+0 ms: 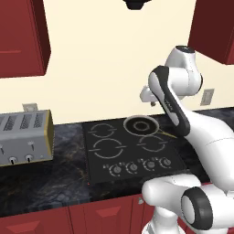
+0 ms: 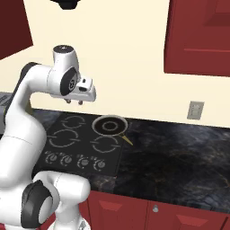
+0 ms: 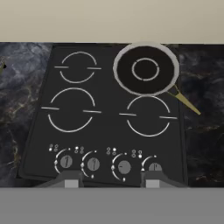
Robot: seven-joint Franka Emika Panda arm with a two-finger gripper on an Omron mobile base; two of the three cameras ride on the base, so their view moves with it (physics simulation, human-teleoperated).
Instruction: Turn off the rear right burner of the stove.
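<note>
- The flat black glass stove (image 3: 105, 131) is set into the dark marbled counter (image 2: 179, 157), with four round zones and a row of four small grey knobs (image 3: 94, 164) along its front edge.
- The rear right burner (image 3: 145, 69) sits at the stove's back right corner, covered by a dark frying pan with a thick pale grey rim and a pale ring inside.
- A thin yellow handle-like strip (image 3: 187, 101) runs from that rim out onto the counter.
- The white arm holds the hand (image 2: 75, 102) high above the stove, well apart from the knobs, pointing down.
- In the hand view the two dark fingertips (image 3: 70, 178) stand apart, with nothing between them.
- A silver-and-yellow toaster (image 1: 25, 137) stands on the counter left of the stove.
</note>
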